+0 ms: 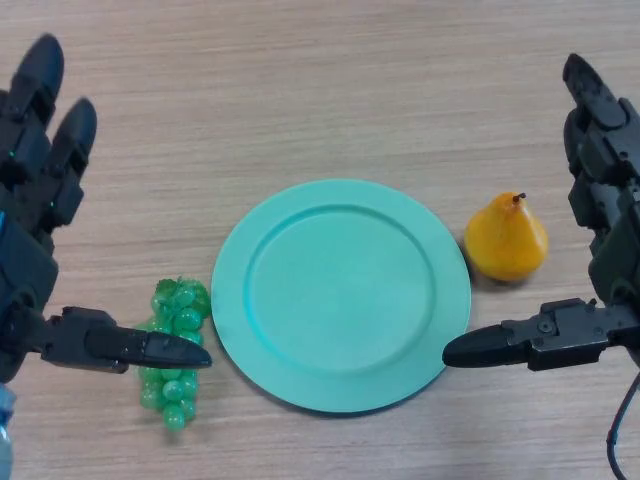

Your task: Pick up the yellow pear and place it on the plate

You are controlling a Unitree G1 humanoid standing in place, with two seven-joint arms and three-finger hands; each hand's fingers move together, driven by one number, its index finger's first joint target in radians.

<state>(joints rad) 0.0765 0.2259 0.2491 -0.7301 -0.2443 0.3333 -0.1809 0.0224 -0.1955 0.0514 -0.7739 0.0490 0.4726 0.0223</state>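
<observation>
Right hand (pixel 605 240) spread open beside yellow pear (pixel 507 240), left hand (pixel 30 230) open too

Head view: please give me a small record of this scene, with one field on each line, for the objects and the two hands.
surface: wooden table
plate: teal, round, centre, nothing on it
yellow pear: upright on the table, right of the plate, apart from its rim
green grapes: on the table, left of the plate
left hand: open, at left edge, thumb over the grapes
right hand: open, at right edge beside the pear, not touching it
task state: pear not yet picked up
</observation>
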